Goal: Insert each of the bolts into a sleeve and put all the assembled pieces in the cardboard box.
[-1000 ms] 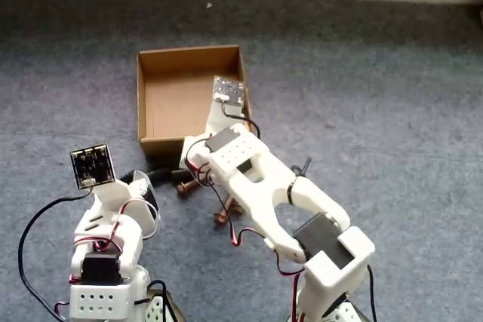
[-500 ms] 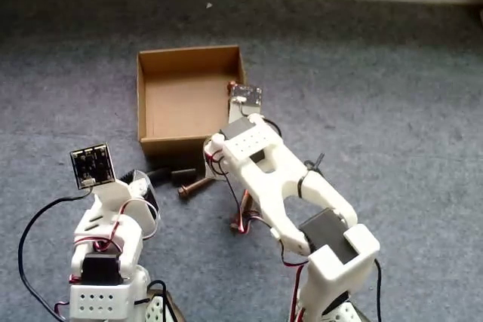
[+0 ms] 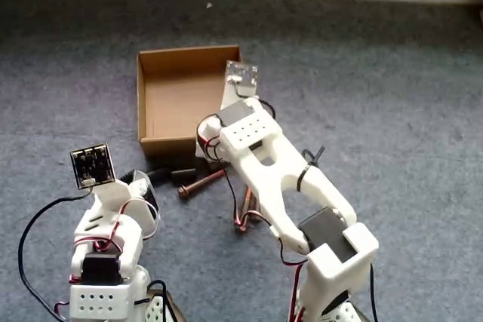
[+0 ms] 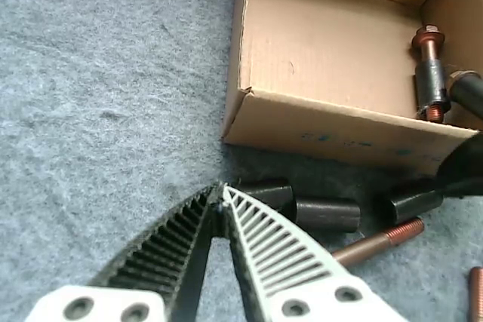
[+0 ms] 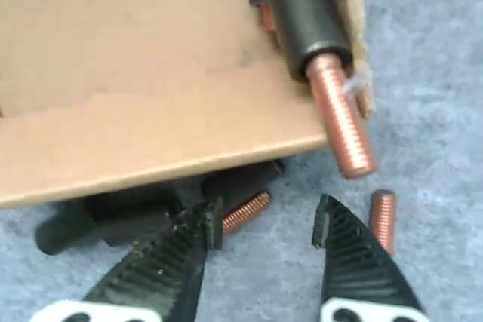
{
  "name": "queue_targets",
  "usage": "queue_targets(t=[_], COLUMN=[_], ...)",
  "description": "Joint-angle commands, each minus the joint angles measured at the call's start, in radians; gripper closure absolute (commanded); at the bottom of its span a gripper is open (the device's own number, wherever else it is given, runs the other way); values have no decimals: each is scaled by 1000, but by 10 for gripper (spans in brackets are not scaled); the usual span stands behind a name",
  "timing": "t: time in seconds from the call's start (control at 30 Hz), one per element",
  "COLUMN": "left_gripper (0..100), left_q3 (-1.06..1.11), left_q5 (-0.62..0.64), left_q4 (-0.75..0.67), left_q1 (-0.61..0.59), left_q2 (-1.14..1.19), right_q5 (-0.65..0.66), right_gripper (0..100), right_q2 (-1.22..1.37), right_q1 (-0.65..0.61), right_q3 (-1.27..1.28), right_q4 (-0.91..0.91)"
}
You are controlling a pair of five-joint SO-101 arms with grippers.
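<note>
The right gripper [image 5: 266, 224] hung with its jaws spread apart and held nothing. It was poised just outside the near wall of the cardboard box [image 5: 151, 141], above the grey tabletop [image 5: 423, 50]. Right past its fingertips, an assembled piece [image 5: 306, 20], a bolt pushed through a black sleeve, leaned tilted in the box's corner. Its coppery threaded end stuck out over the wall. A loose bolt [image 5: 245, 213] lay on the tabletop between the gripper and the box, touching the dark sleeves at the foot of the wall. A second loose bolt [image 5: 383, 220] lay a little apart beside the other fingertip.

The left gripper [image 4: 221, 200] was clenched with nothing between its fingers, and its tips pointed at the tabletop near the box's front corner. Just beyond it, three loose sleeves [image 4: 324, 214] lay in a row along the outside of the box wall. The first loose bolt rested beside them. Inside the box, another sleeved bolt [image 4: 429, 84] lay against the far side wall.

From above, the right arm [image 3: 264, 164] stretched to the box's near right corner. The left arm [image 3: 113, 224] sat back from the box.
</note>
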Motion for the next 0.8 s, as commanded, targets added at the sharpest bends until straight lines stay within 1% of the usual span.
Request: queue_targets(t=[0.0, 0.23, 0.33, 0.47, 0.53, 0.63, 0.7, 0.77], left_gripper=[994, 994, 994, 994, 994, 994, 994, 994], left_q3=[18, 18, 18, 18, 18, 18, 18, 18], left_q5=[-9, -9, -9, -9, -9, -9, -9, -9], left_q4=[-17, -17, -17, -17, -17, -17, -17, -17], left_q1=[-12, -12, -12, -12, -12, -12, -12, -12], left_q2=[-4, -4, -4, -4, -4, -4, -4, -4], right_q5=[-15, -20, -20, -21, -21, -11, 26, 66], right_gripper=[804, 804, 804, 807, 853, 995, 980, 995], right_q2=[-4, 127, 179, 185, 185, 185, 183, 183], right_q1=[-13, -31, -27, -27, -27, -25, -21, -15], right_q3=[-31, -8, -47, -64, -65, -65, -59, -65], right_q4=[-94, -111, -107, -45, -15, -2, 19, 54])
